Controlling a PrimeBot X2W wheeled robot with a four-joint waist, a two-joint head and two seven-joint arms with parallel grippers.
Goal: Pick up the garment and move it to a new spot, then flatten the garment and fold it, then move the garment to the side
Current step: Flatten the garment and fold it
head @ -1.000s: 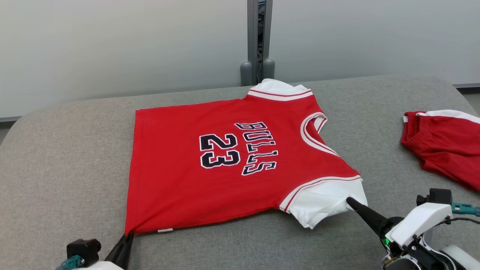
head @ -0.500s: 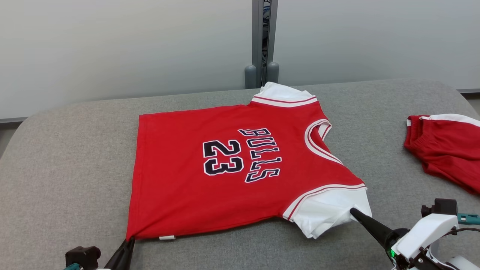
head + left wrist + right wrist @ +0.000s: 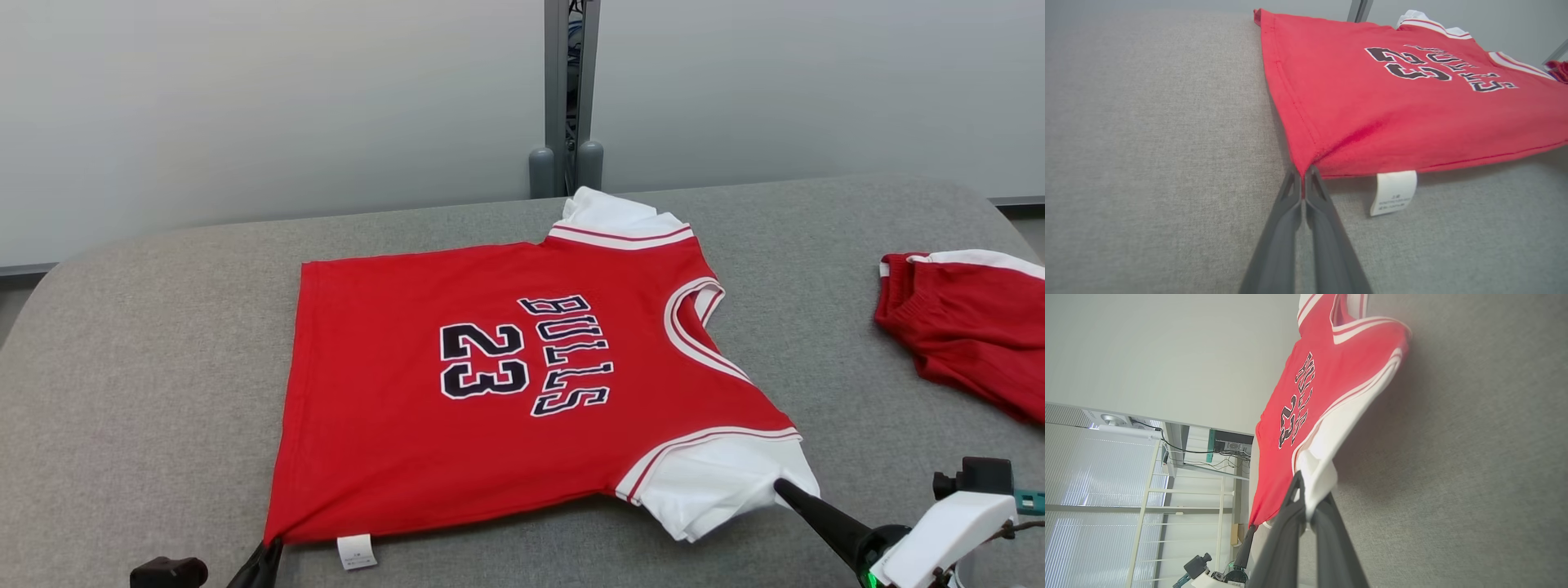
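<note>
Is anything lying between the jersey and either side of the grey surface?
On the right, red shorts lie apart from the jersey, occupying that edge. Toward the left, nothing visible lies on the grey surface. The left hand and right hand both pinch the jersey directly.

A grey cloth-covered surface (image 3: 147,343) with rounded corners carries a red jersey (image 3: 490,425) spread front-up near its middle, with the jersey's white tag (image 3: 357,551) hanging from its raised near edge. Well apart at the right edge lies a red-and-white garment (image 3: 971,327), possibly shorts.
</note>
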